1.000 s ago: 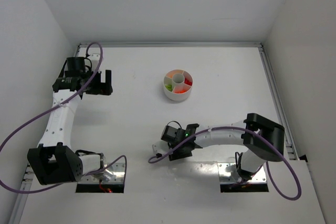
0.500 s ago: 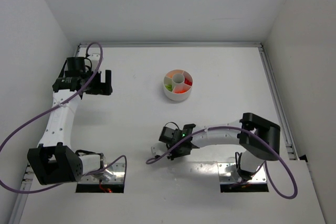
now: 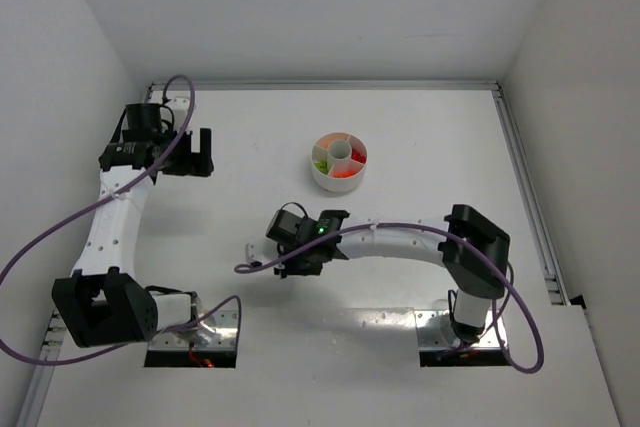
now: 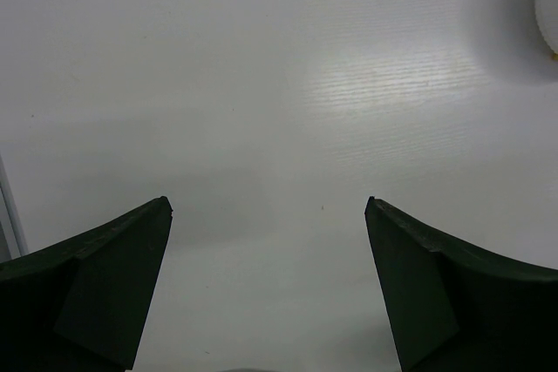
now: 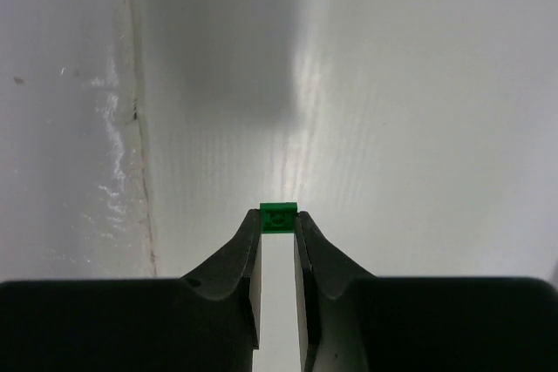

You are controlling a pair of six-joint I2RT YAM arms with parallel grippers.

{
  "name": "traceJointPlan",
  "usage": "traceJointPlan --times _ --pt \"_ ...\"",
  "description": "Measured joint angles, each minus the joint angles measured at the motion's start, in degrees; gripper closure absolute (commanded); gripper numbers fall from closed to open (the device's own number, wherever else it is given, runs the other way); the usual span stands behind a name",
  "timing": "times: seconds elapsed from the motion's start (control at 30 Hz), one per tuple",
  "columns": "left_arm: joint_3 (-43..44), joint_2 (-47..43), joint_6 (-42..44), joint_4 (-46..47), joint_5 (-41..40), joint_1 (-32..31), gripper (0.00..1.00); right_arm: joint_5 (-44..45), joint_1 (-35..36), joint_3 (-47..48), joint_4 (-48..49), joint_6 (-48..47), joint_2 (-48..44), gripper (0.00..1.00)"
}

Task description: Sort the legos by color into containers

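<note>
White table [image 3: 420,137], white walls [image 3: 300,7]; right gripper [image 5: 277,233] pinches a green lego [image 5: 278,217] (left gripper [image 4: 268,215] gapes, empty).

No readable text, labels, brands, numbers or signs in any view. Green lego [image 5: 278,218] has a faint dark mark on its face, too small and blurred to read.
</note>
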Motion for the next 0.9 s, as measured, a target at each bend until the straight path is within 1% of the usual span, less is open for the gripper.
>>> traceJointPlan --times 0.1,0.23,0.43,0.67,0.77,0.9 --pt "0.6 0.7 0.0 -0.1 0.0 0.0 0.00 -0.1 -1.6 4.1 -1.6 0.9 0.8 1.00" --pt "2.5 2.6 0.0 -0.2 0.0 0.0 0.00 -0.2 -5.6 10.0 -3.1 2.1 2.2 1.00" --pt "5.4 5.7 -0.6 0.0 0.2 0.0 0.00 -2.4 -15.2 17.0 -5.0 4.4 3.7 1.00" --pt "5.7 7.6 -2.3 -0.1 0.9 0.0 0.00 -3.8 -29.5 24.3 -7.4 6.5 5.2 1.00" --pt "5.7 7.7 -2.8 0.0 1.1 0.0 0.00 -4.8 -33.0 28.7 -8.7 7.3 7.2 1.00" --pt "5.7 7.7 -3.3 0.0 1.1 0.0 0.00 -6.1 -35.6 33.9 -9.7 7.9 10.4 1.00"
